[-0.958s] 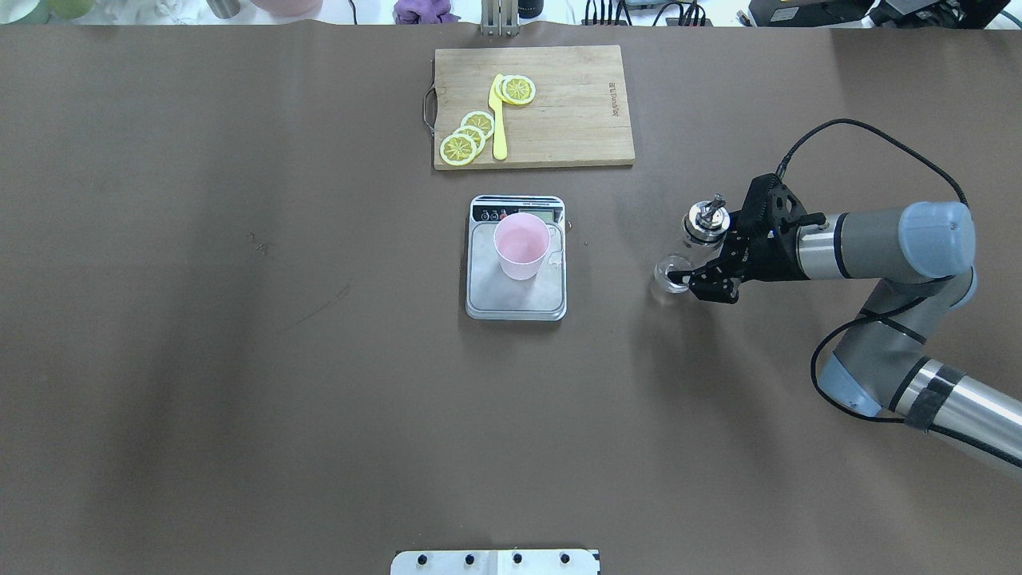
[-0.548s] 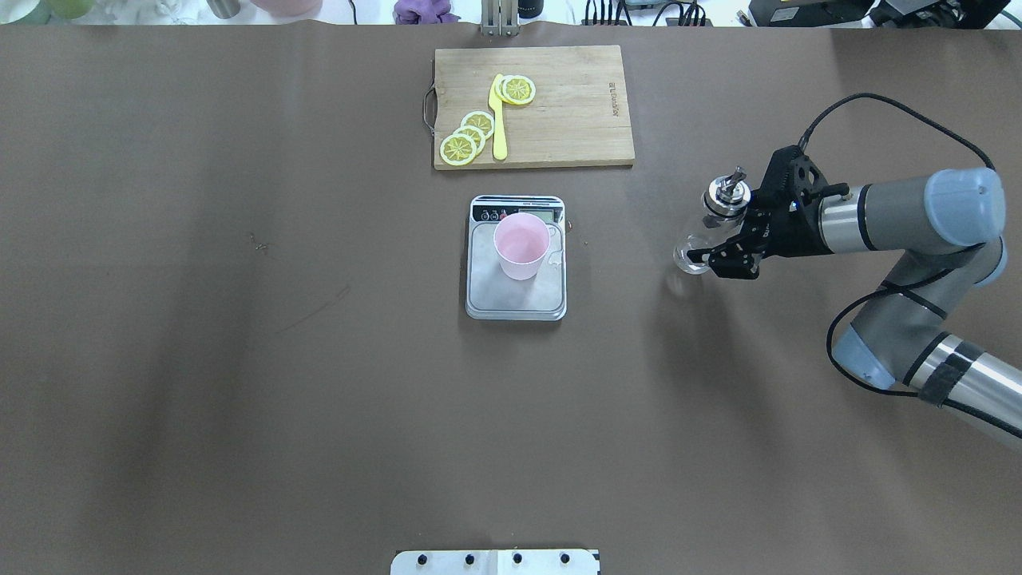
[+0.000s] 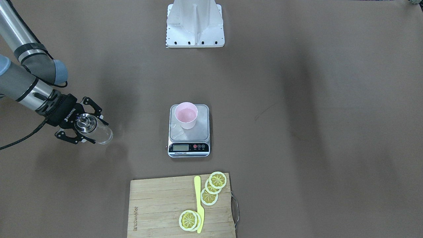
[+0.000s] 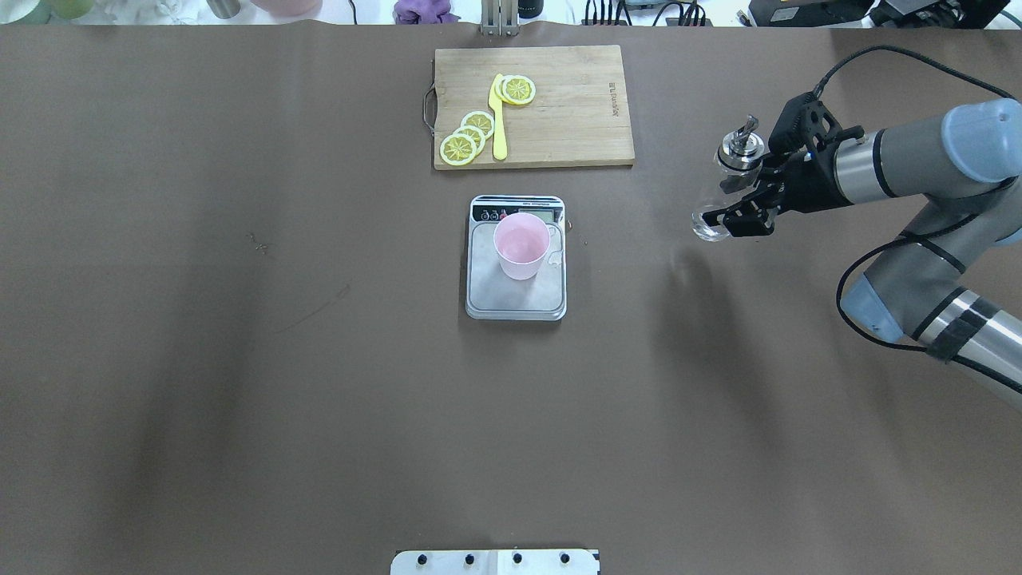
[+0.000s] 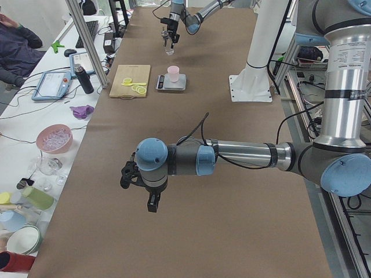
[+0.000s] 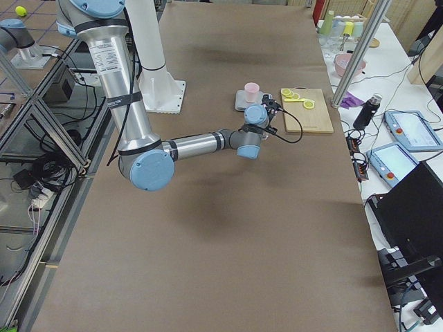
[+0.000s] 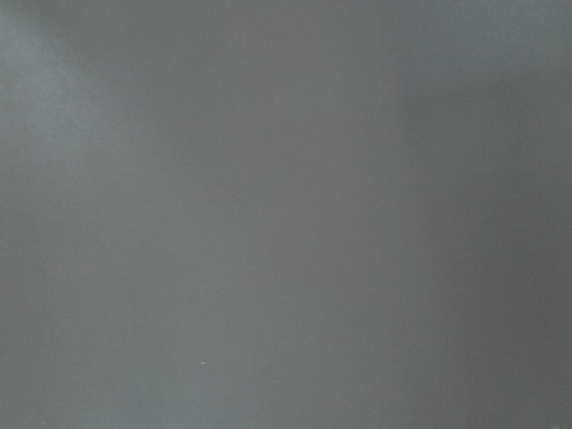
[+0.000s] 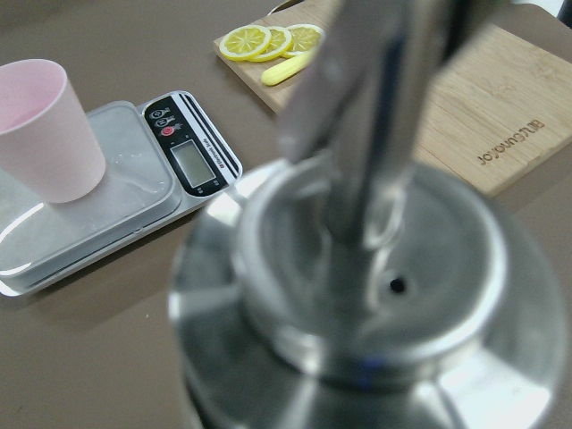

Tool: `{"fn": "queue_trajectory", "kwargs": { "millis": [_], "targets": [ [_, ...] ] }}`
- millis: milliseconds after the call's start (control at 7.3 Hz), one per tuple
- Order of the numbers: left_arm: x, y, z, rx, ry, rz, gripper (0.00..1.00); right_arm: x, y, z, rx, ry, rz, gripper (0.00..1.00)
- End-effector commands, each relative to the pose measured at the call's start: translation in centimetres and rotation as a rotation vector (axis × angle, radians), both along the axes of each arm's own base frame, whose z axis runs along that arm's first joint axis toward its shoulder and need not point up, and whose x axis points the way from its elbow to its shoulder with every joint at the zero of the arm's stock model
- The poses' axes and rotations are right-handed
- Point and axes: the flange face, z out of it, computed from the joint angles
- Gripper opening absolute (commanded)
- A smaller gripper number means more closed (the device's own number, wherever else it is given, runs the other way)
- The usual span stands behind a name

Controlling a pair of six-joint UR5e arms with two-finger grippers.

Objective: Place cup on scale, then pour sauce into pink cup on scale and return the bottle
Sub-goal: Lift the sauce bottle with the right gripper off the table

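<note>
"ROBOTIQ" on right gripper; upside-down "joyoung" on cutting board; scale display unreadable.

I see the pink cup upright on the scale mid-table, the clear bottle aloft near the table's right edge.

Pretty standard silver-grey tubular arms, pale blue joint caps, looping black cable, black ROBOTIQ-branded right gripper.
</note>
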Motion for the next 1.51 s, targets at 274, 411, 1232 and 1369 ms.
{"fn": "queue_trajectory", "kwargs": {
  "millis": [274,411,1232,1369],
  "targets": [
    [0.2,0.1,0.0,0.045,0.001,-0.009,0.98,0.2,-0.8,-7.1,-0.131,0.134,-0.055,0.0],
    [0.2,0.3,0.2,0.043,0.001,-0.009,0.98,-0.3,-0.5,-7.2,-0.106,0.176,-0.077,0.0],
    [0.4,1.7,1.4,0.051,0.002,-0.009,0.98,-4.4,2.3,-13.7,0.148,0.708,0.003,0.0],
    [0.4,1.9,1.6,0.051,0.002,-0.009,0.98,-6.2,3.1,-14.8,0.162,0.777,0.012,0.0]
  ]
}}
